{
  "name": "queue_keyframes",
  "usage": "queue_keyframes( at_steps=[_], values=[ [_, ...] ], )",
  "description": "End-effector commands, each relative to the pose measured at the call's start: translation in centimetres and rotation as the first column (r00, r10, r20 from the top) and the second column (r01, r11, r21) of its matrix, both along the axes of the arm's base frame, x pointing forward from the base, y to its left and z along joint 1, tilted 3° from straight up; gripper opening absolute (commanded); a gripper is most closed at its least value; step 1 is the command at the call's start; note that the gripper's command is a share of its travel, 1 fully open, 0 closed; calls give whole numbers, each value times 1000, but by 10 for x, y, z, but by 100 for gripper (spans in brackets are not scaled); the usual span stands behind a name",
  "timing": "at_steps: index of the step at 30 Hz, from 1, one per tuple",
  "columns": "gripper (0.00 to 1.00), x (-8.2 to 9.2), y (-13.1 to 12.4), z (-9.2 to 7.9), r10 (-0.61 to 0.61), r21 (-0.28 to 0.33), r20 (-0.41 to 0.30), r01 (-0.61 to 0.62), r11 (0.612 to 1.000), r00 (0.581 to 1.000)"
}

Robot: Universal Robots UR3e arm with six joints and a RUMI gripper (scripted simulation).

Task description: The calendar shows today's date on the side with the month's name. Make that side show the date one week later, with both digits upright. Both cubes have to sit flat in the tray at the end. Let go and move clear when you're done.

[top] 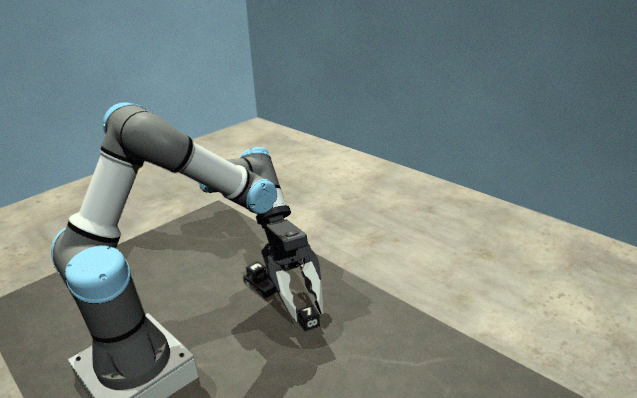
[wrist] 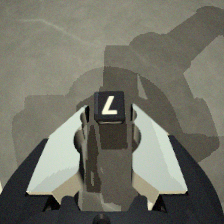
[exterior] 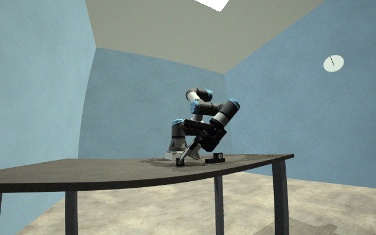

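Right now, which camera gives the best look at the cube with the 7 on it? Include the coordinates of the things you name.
The top view: it shows two faces of the cube (top: 308,318) (exterior: 180,162) (wrist: 109,106), a 7 and an 8. The wrist view shows the 7 large, but little else. The exterior view shows it small and dark, on the table (exterior: 112,174).

From above I can read a 7 on the top of the loose cube (top: 308,319) (exterior: 180,162) (wrist: 109,106) by the fingers (top: 321,295) (exterior: 186,154), and an 8 on its side, toward six o'clock. From close up, that 7 looks upside down. Over at ten o'clock from it, the other cube (top: 256,271) (exterior: 218,156) sits on the tray (top: 266,289) (exterior: 211,161); its side shows a 0, but its top mark is too small to tell.
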State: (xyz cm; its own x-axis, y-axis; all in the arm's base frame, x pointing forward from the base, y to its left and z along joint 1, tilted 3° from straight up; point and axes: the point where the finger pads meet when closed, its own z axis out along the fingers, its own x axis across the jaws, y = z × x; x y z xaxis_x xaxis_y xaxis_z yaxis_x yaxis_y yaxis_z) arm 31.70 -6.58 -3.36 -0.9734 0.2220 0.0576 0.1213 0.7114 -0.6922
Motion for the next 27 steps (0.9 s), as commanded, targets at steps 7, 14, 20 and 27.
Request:
queue_keyframes(
  at_steps=[7,14,20,27],
  values=[
    [29,1,0,-7,0,0,3,0,1000,1000],
    [29,0,0,-8,0,0,3,0,1000,1000],
    [29,0,0,-8,0,0,3,0,1000,1000],
    [29,0,0,-8,0,0,3,0,1000,1000]
  ],
)
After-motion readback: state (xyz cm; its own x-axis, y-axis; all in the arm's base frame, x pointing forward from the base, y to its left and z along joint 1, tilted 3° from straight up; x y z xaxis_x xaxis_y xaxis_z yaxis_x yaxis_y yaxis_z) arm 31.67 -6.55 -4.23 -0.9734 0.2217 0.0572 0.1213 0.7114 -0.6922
